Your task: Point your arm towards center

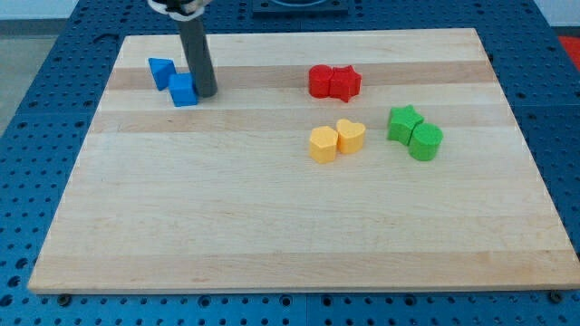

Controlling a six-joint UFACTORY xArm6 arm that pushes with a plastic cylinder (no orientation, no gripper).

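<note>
The board (272,226) is being shown with its centre lying well to the lower right of my tip (206,93), bare wood near the yellow pair (337,139), with the red pair (333,81) off to the right. My tip, a plain rod gripping nothing, is being held touching the blue cube (184,91). A careless sweep is being risked, dragging that cube or knocking the yellow blocks.

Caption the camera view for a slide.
My tip rests beside the blue cube, far from the board's center.
</note>
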